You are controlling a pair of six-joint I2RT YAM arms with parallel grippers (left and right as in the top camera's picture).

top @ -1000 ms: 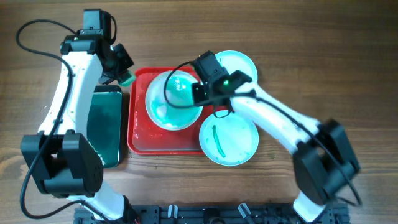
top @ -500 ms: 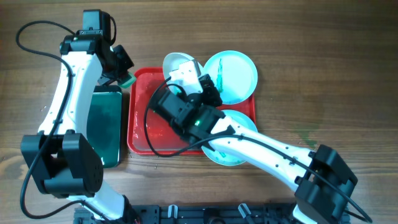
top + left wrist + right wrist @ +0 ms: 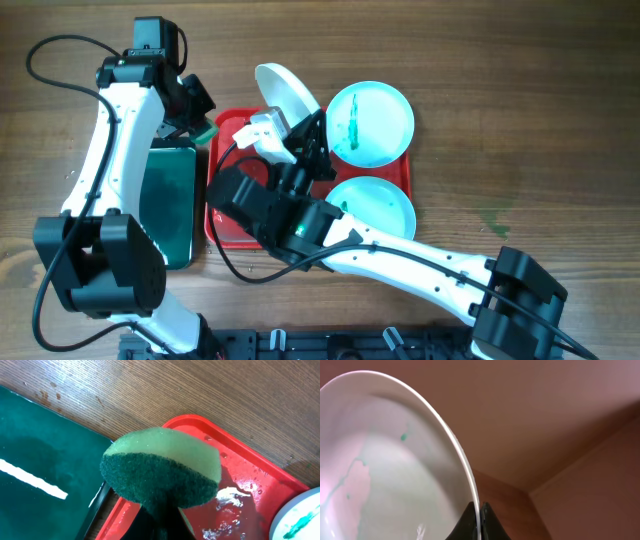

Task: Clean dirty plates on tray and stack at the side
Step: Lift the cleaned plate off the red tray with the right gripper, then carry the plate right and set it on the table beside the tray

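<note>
One wooden table [image 3: 520, 120], red tray [image 3: 250, 480] on it.
Right claw [image 3: 479, 520] pinches a tilted white plate [image 3: 395, 475]; left claw [image 3: 160, 512], above the tray's corner, grips a green sponge [image 3: 160, 470].

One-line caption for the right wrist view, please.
Right end effector pinches the rim of a round white plate with teal smears.
</note>
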